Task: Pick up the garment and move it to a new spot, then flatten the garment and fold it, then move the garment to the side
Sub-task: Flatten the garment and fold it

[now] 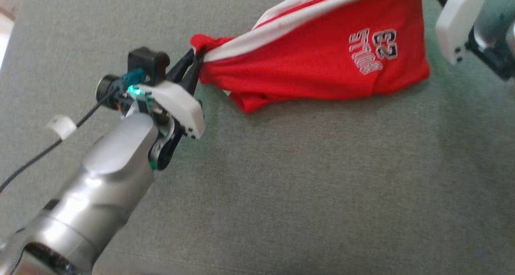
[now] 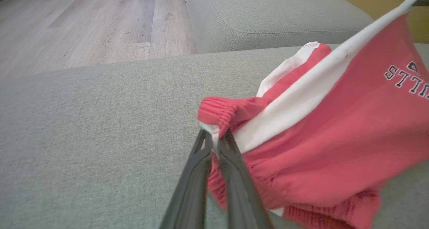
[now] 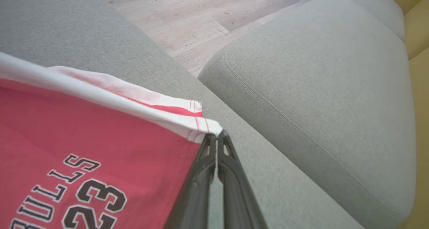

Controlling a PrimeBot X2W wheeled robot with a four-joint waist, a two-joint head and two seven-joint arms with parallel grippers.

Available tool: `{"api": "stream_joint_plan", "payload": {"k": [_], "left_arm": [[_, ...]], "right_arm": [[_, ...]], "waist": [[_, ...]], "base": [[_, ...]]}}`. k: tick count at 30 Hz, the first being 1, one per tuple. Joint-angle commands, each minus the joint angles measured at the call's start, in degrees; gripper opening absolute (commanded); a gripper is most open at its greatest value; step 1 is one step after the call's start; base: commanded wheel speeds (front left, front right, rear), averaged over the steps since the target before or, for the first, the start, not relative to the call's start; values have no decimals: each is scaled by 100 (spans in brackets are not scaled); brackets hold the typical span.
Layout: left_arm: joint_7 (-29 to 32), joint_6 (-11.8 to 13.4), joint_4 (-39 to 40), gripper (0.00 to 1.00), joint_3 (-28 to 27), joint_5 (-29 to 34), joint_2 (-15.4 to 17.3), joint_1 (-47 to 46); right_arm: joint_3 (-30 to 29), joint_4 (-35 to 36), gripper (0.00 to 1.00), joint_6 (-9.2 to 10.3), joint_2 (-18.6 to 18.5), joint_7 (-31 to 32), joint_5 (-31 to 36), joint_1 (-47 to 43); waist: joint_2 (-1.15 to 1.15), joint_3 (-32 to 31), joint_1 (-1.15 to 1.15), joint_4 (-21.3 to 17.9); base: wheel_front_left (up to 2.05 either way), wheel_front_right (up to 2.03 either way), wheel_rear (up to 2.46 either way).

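L+R jaws clamp red shorts (image 1: 322,65) stretched over grey sofa (image 1: 281,186).

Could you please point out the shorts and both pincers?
Red and white fabric shorts (image 1: 314,69), head view, red panel beside the print.
Left pincer (image 2: 216,136), left wrist view, between fingertips on the ribbed waistband.
Right pincer (image 3: 217,136), right wrist view, between fingertips on the white hem.
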State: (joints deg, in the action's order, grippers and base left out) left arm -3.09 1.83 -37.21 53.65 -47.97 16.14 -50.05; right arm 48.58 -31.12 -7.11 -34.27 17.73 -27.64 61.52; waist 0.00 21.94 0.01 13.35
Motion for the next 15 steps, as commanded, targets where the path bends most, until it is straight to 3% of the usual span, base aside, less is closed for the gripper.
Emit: {"api": "stream_joint_plan", "payload": {"k": [1,15], "left_arm": [[-9,-64,-86,0,-248,-23,96,-380],[-175,-395,-1189,0,-173,44,-383,-1083]], "right_arm": [[90,-78,0,-37,80,-107,35,262],[996,-1393,0,-37,446,-602,-175,1307]], "waist": [[0,232,-1,141],[0,713,-1,317]], "base": [[0,0,0],[0,0,0]]}}
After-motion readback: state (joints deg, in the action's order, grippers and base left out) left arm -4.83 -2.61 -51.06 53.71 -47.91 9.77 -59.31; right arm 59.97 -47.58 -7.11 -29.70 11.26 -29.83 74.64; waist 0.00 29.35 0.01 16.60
